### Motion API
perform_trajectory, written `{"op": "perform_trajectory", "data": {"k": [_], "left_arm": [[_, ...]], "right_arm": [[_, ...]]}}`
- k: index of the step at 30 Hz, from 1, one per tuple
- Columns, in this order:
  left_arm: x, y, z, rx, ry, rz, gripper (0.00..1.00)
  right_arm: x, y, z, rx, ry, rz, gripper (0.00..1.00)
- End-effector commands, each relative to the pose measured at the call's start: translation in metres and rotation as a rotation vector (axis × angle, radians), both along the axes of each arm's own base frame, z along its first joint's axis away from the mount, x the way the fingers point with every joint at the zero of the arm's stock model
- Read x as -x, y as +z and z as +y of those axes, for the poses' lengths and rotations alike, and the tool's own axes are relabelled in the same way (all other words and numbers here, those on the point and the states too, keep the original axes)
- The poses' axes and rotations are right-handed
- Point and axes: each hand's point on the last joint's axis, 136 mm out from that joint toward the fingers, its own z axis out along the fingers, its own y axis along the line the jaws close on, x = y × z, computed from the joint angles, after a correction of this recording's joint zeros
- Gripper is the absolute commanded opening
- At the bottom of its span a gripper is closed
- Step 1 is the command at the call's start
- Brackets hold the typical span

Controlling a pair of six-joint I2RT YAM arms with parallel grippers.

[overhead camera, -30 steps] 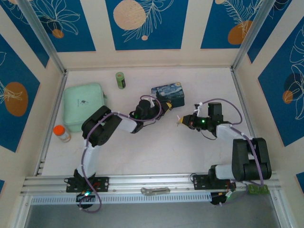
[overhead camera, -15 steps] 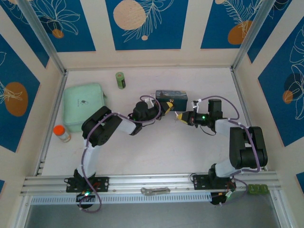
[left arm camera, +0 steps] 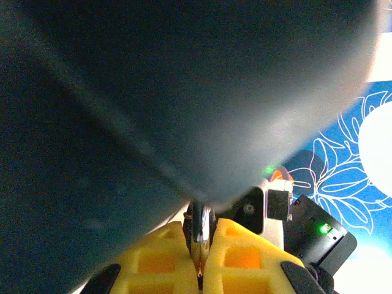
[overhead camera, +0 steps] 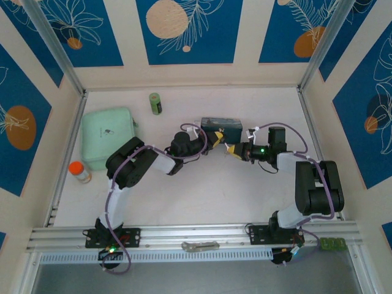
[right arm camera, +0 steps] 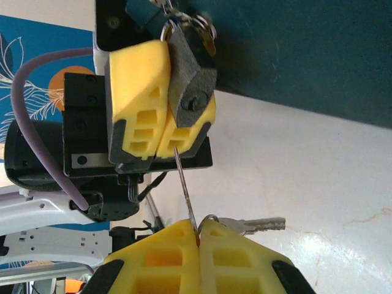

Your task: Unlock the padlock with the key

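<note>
Cream walls with blue panels, painted with white leaves and orange discs, close in a white bench (overhead camera: 202, 190). On it we see a mint-green box (overhead camera: 107, 138) at the left. Its lid has a small dark mark, too small for us to read. An orange-capped bottle (overhead camera: 78, 171) stands near the box, and a small green cylinder (overhead camera: 155, 103) stands towards the far wall. A blue painted tin (overhead camera: 222, 126) is in the middle. A flat silvery metal piece (overhead camera: 199, 246) lies on the rail at the near edge.

From above, the left gripper (overhead camera: 215, 139) and the right gripper (overhead camera: 231, 150) meet tip to tip just in front of the tin.

In the right wrist view the left gripper (right arm camera: 164, 139) has its yellow jaws closed on the padlock (right arm camera: 193, 82), close beside the dark wall of the tin (right arm camera: 306, 49). The round keyhole of the padlock faces the camera. The right gripper (right arm camera: 199, 240) has its jaws pressed together on the key (right arm camera: 184, 184). The thin blade of the key stands edge-on and points towards the padlock. Its tip is at the yellow fingers (right arm camera: 184, 131) just below the keyhole, not inside it. A second key (right arm camera: 254, 225) on the same ring lies to the right. We cannot tell if the padlock or the keys carry any stamp.

In the left wrist view a dark blurred surface covers the upper part. The padlock (left arm camera: 201, 225) shows as a thin metal piece between the closed yellow jaws of the left gripper (left arm camera: 201, 269). Beyond it is the right arm (left arm camera: 306, 226) with a green light.
</note>
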Motion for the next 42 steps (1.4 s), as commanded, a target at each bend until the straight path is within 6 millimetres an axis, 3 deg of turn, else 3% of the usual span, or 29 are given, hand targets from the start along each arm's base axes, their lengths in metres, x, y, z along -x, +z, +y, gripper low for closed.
{"op": "perform_trajectory", "data": {"k": [1, 9, 42], "left_arm": [[0.004, 0.021, 0.001, 0.066, -0.02, -0.067, 0.0], [0.007, 0.022, 0.003, 0.072, -0.02, -0.068, 0.0], [0.008, 0.025, 0.0, 0.077, -0.024, -0.072, 0.0]], "right_arm": [[-0.01, 0.008, -0.001, -0.014, 0.003, -0.021, 0.0], [-0.017, 0.005, -0.003, -0.007, -0.015, -0.02, 0.0], [-0.009, -0.007, 0.004, 0.025, -0.007, 0.01, 0.0]]}}
